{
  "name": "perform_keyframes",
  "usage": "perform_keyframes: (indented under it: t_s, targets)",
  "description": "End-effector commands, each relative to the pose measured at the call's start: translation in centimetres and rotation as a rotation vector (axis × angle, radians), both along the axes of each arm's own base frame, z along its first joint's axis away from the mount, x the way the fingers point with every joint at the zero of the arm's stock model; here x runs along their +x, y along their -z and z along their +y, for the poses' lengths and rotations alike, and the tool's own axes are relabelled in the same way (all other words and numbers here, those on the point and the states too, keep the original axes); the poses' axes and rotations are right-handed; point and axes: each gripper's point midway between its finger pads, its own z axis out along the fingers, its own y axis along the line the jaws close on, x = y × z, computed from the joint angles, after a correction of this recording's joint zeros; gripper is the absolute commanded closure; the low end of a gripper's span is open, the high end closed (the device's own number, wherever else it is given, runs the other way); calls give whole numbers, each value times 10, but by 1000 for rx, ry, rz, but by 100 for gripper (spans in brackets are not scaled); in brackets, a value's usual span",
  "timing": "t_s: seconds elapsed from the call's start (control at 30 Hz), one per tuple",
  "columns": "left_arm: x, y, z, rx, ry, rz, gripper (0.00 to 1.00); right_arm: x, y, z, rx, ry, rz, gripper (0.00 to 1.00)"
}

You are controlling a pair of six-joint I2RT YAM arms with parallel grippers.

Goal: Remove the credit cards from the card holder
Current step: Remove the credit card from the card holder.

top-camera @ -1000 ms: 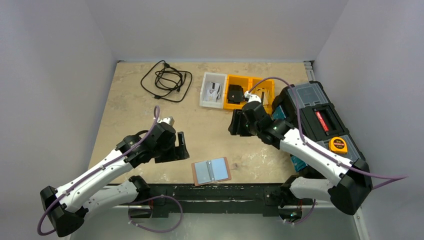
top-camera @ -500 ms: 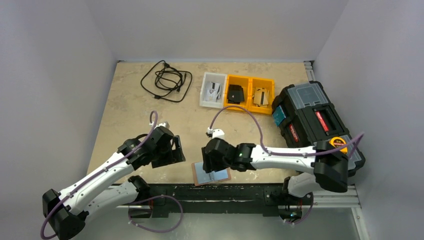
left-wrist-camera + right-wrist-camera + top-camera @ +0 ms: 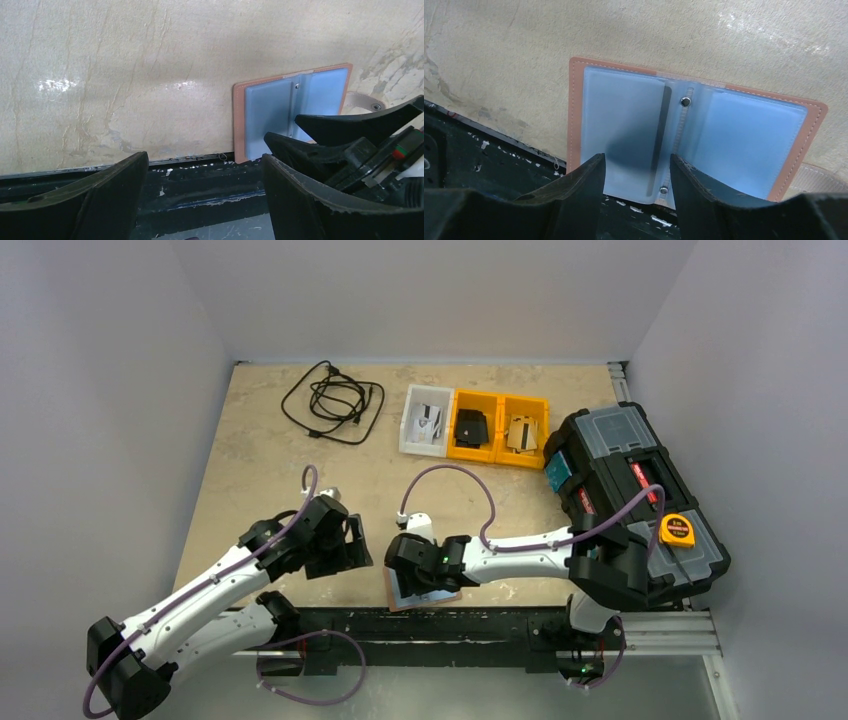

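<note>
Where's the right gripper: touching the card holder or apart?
Cannot tell. Right wrist view has the open right gripper over the near edge of the card holder; no view shows contact or gap plainly.

Beige table point(image 3: 260, 470) | card holder point(image 3: 694, 127) open flat, near edge | cable point(image 3: 333, 400) coiled far-left | trays point(image 3: 498, 430) (one white, two yellow) far-centre | toolbox point(image 3: 630, 490) right

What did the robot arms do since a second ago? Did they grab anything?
The right gripper swung from beside the yellow trays back toward the near edge. It now hangs open just above the open card holder. The left gripper crept a little toward the holder and is open too. Nothing was grabbed. The card holder, the black cable, the yellow trays and the toolbox did not move.
</note>
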Motion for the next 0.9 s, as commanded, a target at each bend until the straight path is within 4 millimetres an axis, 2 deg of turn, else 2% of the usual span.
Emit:
perform_keyframes:
  t_s: [0.0, 0.23, 0.3, 0.47, 0.57, 0.63, 0.87]
  targets:
    - [5, -3, -8, -42, -3, -15, 17, 6, -6, 12, 17, 33, -21, 51]
    - [6, -1, -15, -62, 16, -1, 17, -7, 17, 8, -17, 12, 54, 58]
    - [6, 0, -17, -69, 19, 3, 17, -9, 20, 6, -12, 16, 62, 63]
    - [4, 4, -25, -94, 35, 23, 21, -13, 23, 3, 33, 23, 90, 83]
    - [3, 7, -33, -123, 49, 33, 28, -14, 26, 2, 76, 28, 117, 92]
    - [2, 10, -37, -130, 58, 40, 38, -15, 29, 0, 108, 33, 141, 96]
    - [-1, 22, -55, -139, 96, 74, 71, -14, 35, -3, 168, 44, 184, 100]
